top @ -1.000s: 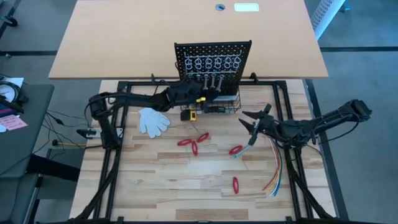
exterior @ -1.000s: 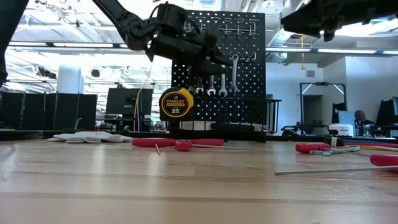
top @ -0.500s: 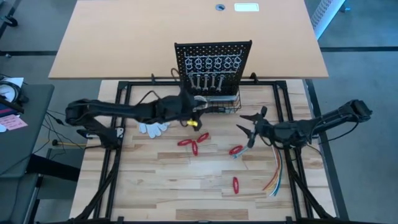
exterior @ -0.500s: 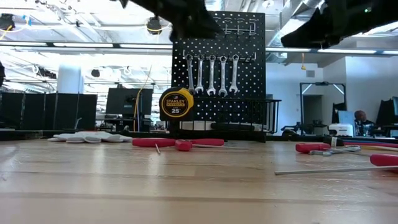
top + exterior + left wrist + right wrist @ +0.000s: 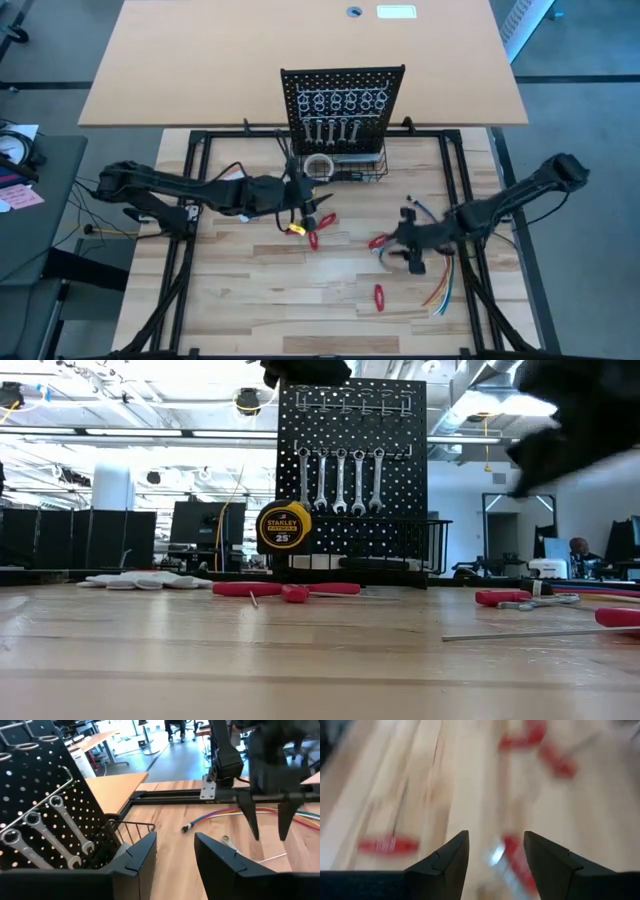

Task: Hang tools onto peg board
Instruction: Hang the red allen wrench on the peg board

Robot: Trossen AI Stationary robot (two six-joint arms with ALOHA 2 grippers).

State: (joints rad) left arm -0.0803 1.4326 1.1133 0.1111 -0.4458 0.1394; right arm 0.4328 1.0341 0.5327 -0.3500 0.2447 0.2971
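A hex key with a red T-handle lies on the surface just beside our right gripper (image 5: pixel 408 250), and picking it up looks like the step in hand. To do it well we should line the jaws across the handle, come straight down until the tips nearly meet the wood, then close squarely so the tool does not twist. In the right wrist view the jaws stand well apart with nothing between them, and the red tool (image 5: pixel 516 855) sits in the gap ahead, a little toward 1 finger. Our left gripper (image 5: pixel 300 200) waits in front of the peg board (image 5: pixel 343 85), jaws partly open and empty. 5 wrenches (image 5: pixel 340 478) already hang on the board; more red tools (image 5: pixel 312 232) lie on the surface near the middle.
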